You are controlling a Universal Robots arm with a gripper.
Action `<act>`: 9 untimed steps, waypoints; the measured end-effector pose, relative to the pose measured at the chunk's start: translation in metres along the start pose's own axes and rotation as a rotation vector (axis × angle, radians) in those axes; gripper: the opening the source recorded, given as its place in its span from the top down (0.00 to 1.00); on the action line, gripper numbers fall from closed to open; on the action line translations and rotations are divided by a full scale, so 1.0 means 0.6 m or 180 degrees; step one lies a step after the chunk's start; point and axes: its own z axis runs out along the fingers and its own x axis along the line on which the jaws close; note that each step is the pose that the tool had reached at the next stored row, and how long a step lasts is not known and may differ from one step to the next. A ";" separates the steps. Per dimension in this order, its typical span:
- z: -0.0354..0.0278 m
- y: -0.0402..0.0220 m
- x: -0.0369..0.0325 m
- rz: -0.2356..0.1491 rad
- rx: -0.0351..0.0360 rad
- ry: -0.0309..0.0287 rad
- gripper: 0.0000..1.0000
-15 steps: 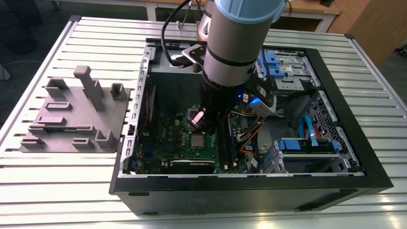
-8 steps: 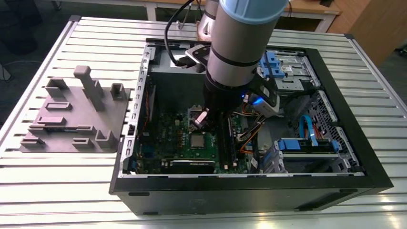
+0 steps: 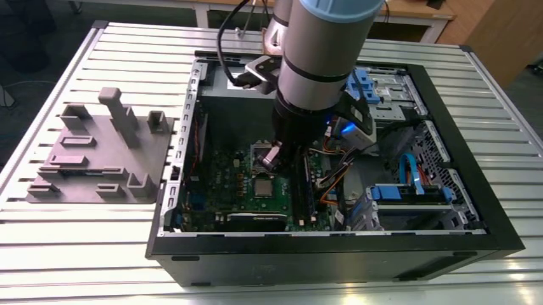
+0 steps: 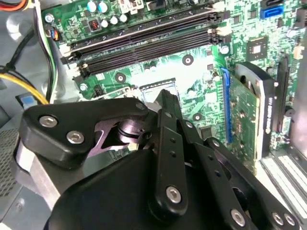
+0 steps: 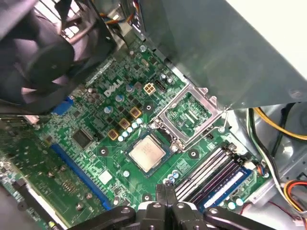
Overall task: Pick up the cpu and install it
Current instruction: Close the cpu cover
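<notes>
The black two-finger gripper [image 5: 165, 199] is clenched on nothing, hovering just above the small square silvery-grey cpu [image 5: 147, 153], which sits flat in its socket on the green motherboard [image 5: 96, 143], beside the flipped-open shiny metal socket frame [image 5: 188, 114].

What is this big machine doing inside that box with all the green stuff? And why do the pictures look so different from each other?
That is a robot arm reaching into an open computer case on a metal table. One picture comes from a camera standing off to the side. The other two come from small cameras riding on the arm's wrist, so they look down from very close.

The green stuff is the computer's main board. The small silvery square on it is the cpu, the computer's brain. It sits in its place on the board, and the metal socket frame beside it is flipped open. The black gripper hovers above the board, its fingers pressed together and holding nothing. On the table beside the case lies a grey moulded tray.
</notes>
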 end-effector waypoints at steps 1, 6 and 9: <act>-0.003 0.000 0.000 -0.0005 -0.0003 -0.0003 0.90; -0.004 0.000 0.000 -0.0088 -0.0134 -0.0135 0.90; -0.004 0.000 0.000 -0.0140 -0.0243 -0.0245 0.90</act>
